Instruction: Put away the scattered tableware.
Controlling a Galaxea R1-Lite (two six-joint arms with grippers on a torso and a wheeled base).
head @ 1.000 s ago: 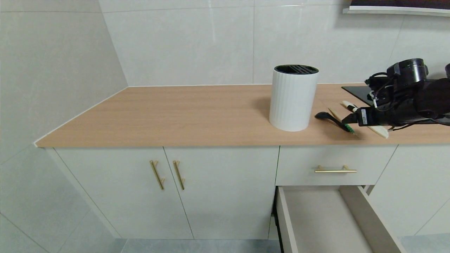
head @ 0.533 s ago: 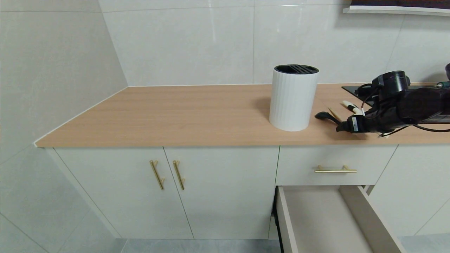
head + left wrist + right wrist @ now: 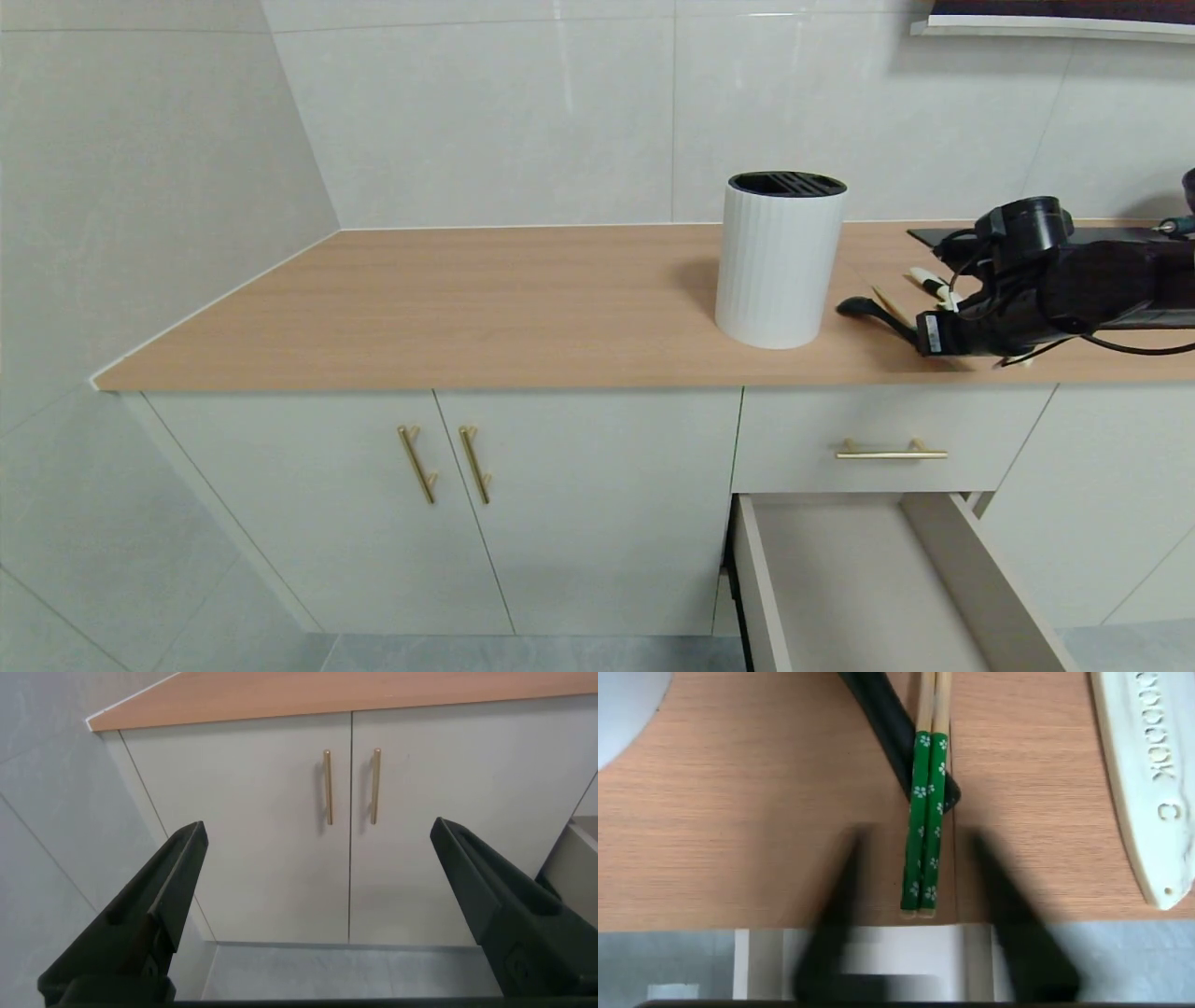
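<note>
A pair of wooden chopsticks (image 3: 924, 812) with green flowered ends lies on the wooden counter (image 3: 523, 308), crossing a black spoon (image 3: 892, 737). A white knife (image 3: 1148, 784) lies beside them. In the head view the spoon (image 3: 864, 310), chopsticks (image 3: 887, 301) and knife (image 3: 929, 280) sit just right of the white ribbed holder (image 3: 780, 261). My right gripper (image 3: 920, 924) is closing low over the counter's front edge, one finger on each side of the chopsticks' green ends. My left gripper (image 3: 318, 859) is open and holds nothing, facing the cabinet doors.
A drawer (image 3: 840, 579) stands pulled open below the counter, under the right arm. A shut drawer with a gold handle (image 3: 892, 454) is above it. A black cooktop (image 3: 943, 245) lies at the back right. Tiled walls close the back and left.
The right arm has dropped from above the utensils down to the counter. Its gripper now sits around the chopsticks' green ends. The utensils have not moved.
</note>
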